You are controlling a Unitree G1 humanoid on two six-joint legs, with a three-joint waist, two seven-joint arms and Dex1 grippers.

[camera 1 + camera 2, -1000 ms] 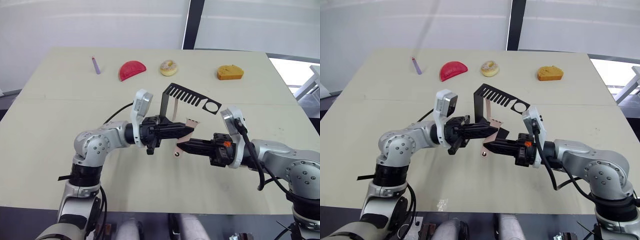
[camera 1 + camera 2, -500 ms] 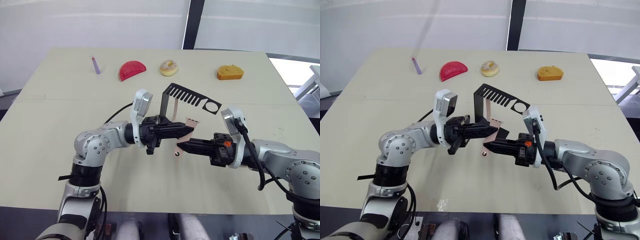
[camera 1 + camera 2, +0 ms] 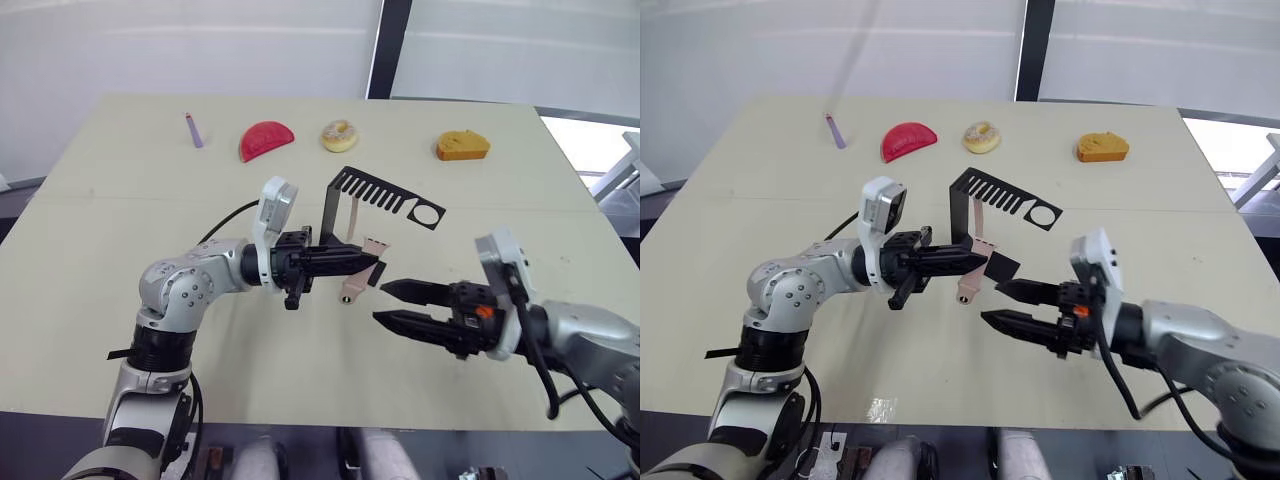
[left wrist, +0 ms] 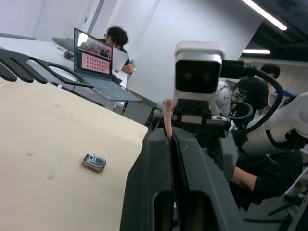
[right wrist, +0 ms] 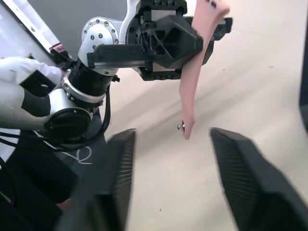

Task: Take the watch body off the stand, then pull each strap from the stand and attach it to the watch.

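My left gripper is shut on a pale pink strap and holds it well above the table; the strap's lower end hangs free. My right gripper is open, to the right of the strap and a little nearer, with nothing between its fingers. The right wrist view shows the strap dangling from the left gripper's black jaws. The black stand is just behind, with a second pink strap hanging from its slotted arm. The watch body lies on the table to the right of the left gripper.
Along the table's far edge lie a purple stick, a red slice, a doughnut and an orange piece. People and a laptop are beyond the table's right side.
My right gripper has opened, let go of the strap and drawn back to the right and nearer. The left gripper still holds the strap and has shifted slightly left.
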